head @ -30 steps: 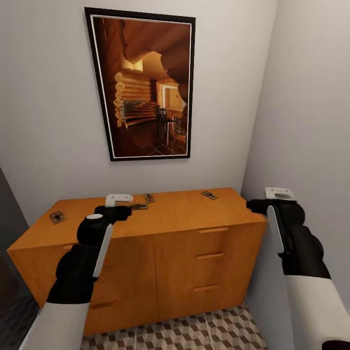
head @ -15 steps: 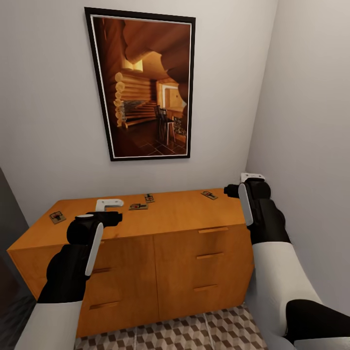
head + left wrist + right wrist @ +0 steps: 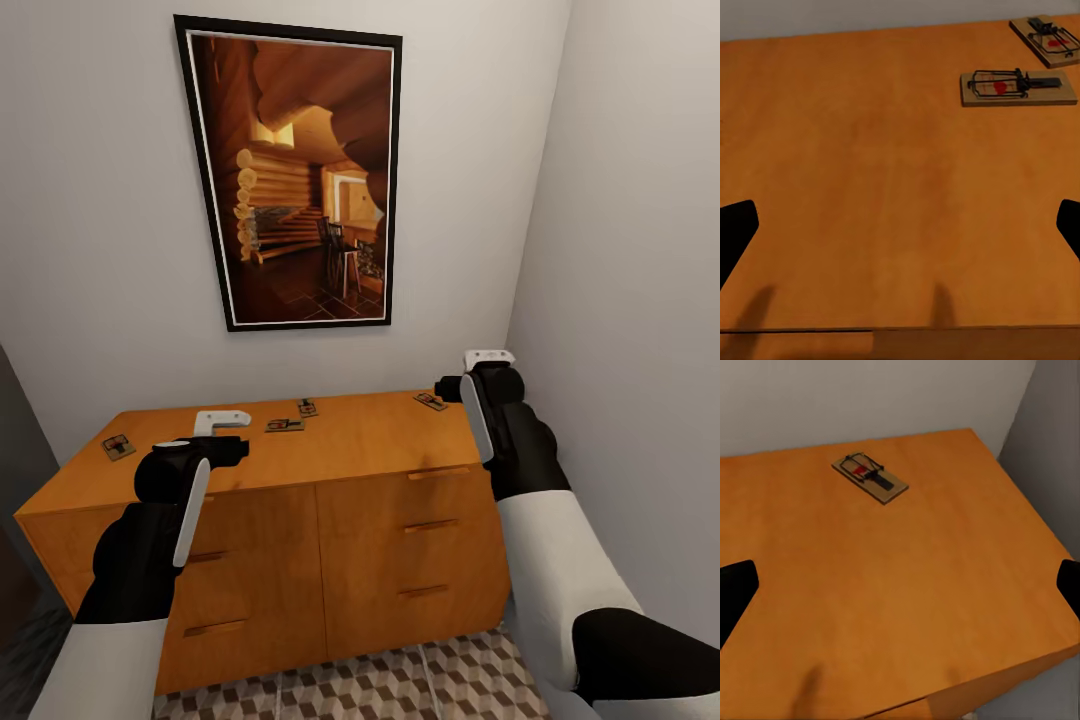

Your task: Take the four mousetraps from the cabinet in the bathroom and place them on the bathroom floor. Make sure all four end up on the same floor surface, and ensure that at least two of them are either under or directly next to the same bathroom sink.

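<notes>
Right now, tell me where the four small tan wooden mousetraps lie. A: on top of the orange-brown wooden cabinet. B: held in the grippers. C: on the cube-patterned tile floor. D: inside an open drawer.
A: the head view shows all four mousetraps flat on the top of the cabinet, its drawers shut; the left gripper and right gripper are open and hold nothing.
</notes>
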